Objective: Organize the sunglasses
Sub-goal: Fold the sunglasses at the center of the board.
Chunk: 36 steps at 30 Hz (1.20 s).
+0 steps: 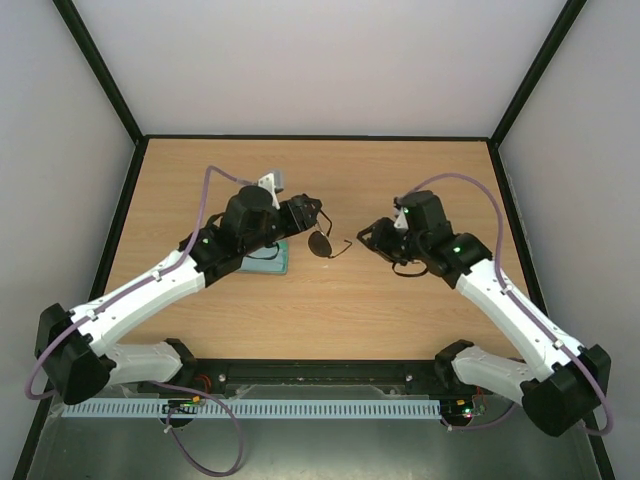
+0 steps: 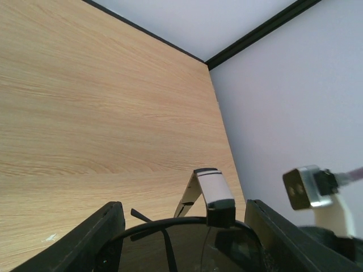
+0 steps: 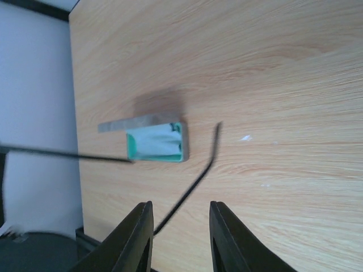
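Both meet just right of the green-lined case (image 1: 272, 264) — the left gripper (image 1: 314, 216) clamps the sunglasses (image 1: 325, 244) by a lens, the right gripper (image 1: 363, 238) stands parted just short of one temple arm.

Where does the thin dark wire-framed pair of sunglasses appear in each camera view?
Top external: thin dark wire-framed sunglasses at picture centre.
Left wrist: bottom edge, centre.
Right wrist: only its slim temple arms, lower centre.
Shared landmark: light wooden table.

Bare table (image 1: 400, 180) lies open beyond the sunglasses (image 1: 322, 244) and case (image 1: 268, 265).
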{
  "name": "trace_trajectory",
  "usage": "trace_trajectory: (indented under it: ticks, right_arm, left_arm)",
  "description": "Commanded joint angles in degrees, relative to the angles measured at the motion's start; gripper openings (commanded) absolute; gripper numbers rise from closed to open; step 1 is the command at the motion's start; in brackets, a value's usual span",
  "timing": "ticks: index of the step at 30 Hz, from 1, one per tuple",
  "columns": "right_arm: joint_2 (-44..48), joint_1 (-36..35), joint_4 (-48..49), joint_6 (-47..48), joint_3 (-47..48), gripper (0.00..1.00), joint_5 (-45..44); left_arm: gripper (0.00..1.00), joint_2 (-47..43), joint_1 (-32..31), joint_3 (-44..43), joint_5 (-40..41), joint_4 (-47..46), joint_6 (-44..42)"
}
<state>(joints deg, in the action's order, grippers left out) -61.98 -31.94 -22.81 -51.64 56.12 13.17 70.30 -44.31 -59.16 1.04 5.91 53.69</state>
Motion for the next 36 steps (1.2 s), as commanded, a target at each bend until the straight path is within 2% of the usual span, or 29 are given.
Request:
trace_trajectory:
  ticks: [1, 7, 13, 20, 27, 30, 36]
  right_arm:
    - [2.21, 4.63, -1.79, 1.65, -2.40, 0.30, 3.98]
    - [-4.44, 5.41, -0.06, 5.54, 2.37, 0.30, 4.50]
    - [-9.58, 4.85, 2.45, 7.53, 6.66, 0.28, 7.79]
    - [-12.67, -4.77, 2.00, 9.80, 10.42, 0.23, 7.94]
    - [-10.29, -11.53, 0.45, 10.15, 10.94, 0.21, 3.25]
    - [-9.77, -12.14, -0.36, 10.43, 10.70, 0.20, 2.79]
    - [-8.70, -11.89, -6.86, 11.08, 11.86, 0.24, -6.24]
  left_arm:
    - [0.53, -2.46, 0.77, 0.27, -5.15, -0.64, -4.04]
    - [0.53, -3.68, 1.19, 1.63, -15.32, -2.08, -6.95]
    - [0.53, -4.63, 1.25, 2.91, -17.77, -3.70, -7.77]
    - [0.52, -2.63, 1.25, 3.92, -18.59, -6.55, -7.55]
    - [0.52, -1.16, 1.25, 4.78, -17.38, -8.19, -7.71]
    - [0.52, -1.45, 1.25, 7.22, -18.26, -12.35, -7.20]
    - [0.52, -1.67, 1.27, 11.05, -21.77, -21.37, -6.07]
